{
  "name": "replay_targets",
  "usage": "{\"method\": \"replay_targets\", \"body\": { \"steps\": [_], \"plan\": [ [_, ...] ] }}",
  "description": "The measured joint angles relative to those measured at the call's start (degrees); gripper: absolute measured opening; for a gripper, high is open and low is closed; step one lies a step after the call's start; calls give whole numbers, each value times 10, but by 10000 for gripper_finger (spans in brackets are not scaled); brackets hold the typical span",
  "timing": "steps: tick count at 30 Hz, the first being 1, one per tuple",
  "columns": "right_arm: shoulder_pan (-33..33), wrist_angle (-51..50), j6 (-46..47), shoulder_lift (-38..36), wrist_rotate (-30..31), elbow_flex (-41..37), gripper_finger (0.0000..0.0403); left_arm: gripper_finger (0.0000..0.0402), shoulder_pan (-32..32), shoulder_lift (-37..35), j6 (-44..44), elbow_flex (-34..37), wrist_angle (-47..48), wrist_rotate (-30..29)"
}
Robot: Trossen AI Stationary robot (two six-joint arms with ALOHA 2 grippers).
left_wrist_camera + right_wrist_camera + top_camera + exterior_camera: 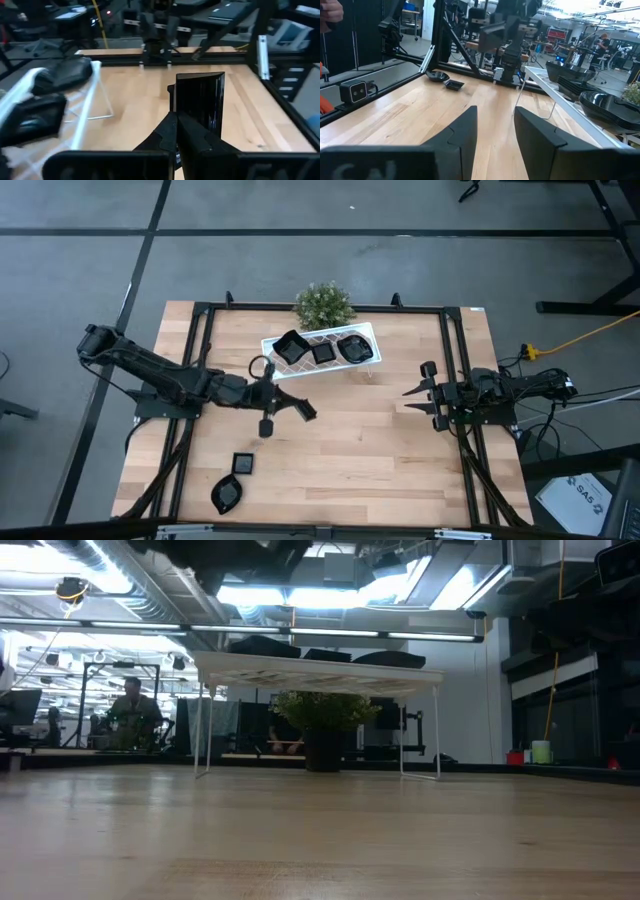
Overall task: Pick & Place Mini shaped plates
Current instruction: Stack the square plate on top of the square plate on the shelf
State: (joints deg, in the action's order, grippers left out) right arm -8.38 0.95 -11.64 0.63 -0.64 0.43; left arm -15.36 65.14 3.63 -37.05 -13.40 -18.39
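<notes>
Three stacks of black mini plates (pixel 322 349) lie side by side on the white rack (pixel 369 333), which stands on thin legs near the far edge of the wooden table (pixel 360 450), just in front of a small green plant (pixel 324 303). Two more black plates rest on the table near its front left corner: a small square plate (pixel 242 463) and, nearer the edge, a leaf-shaped plate (pixel 227 495), close together but apart. The left gripper (pixel 284 406) sits over the middle of the table, in front of the rack, its fingers (pixel 192 140) pressed together on the edge of a square black plate (pixel 200 97) that stands upright in the left wrist view. The right gripper (pixel 412 398) waits over the table's right side, level with the left one and well apart from it; its fingers (pixel 462 132) stand apart with nothing between them. In the low view a seated person (pixel 131 710) shows in the room beyond the table.
</notes>
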Motion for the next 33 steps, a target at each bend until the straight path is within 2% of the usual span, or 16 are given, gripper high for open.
{"method": "replay_targets", "body": {
  "steps": [14, 25, 33],
  "plan": [
    [0, 0, 0, 0, 0, 0, 129, 2, 97, 16, 17, -154, 191, 16],
    [0, 0, 0, 0, 0, 0, 129, 2, 153, 97, 16, -288, 329, 17],
    [0, 0, 0, 0, 0, 0, 129, 2, 195, 190, 1, -398, 447, 20]
  ]
}}
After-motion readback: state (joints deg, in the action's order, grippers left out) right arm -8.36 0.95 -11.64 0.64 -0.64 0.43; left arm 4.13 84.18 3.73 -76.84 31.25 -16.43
